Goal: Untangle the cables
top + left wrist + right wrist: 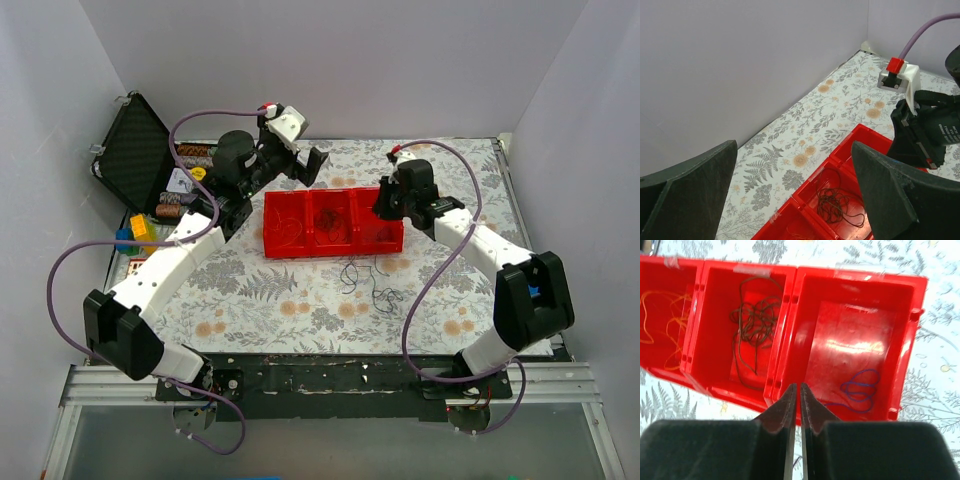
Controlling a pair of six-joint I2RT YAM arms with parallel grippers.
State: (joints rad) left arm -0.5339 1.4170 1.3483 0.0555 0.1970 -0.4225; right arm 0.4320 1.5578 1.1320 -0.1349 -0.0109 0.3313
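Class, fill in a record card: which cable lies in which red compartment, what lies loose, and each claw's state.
Left compartment: orange cable
Middle compartment: brown cables
Right compartment: purple cable
Tablecloth, before the red bins: loose dark cables
Left claw: open, empty
Right claw: shut, above the red bins

Orange cable (pixel 655 297) cut off at right wrist view's left edge, loose cables (pixel 365 280) on the table (pixel 300 305) too thin to trace.
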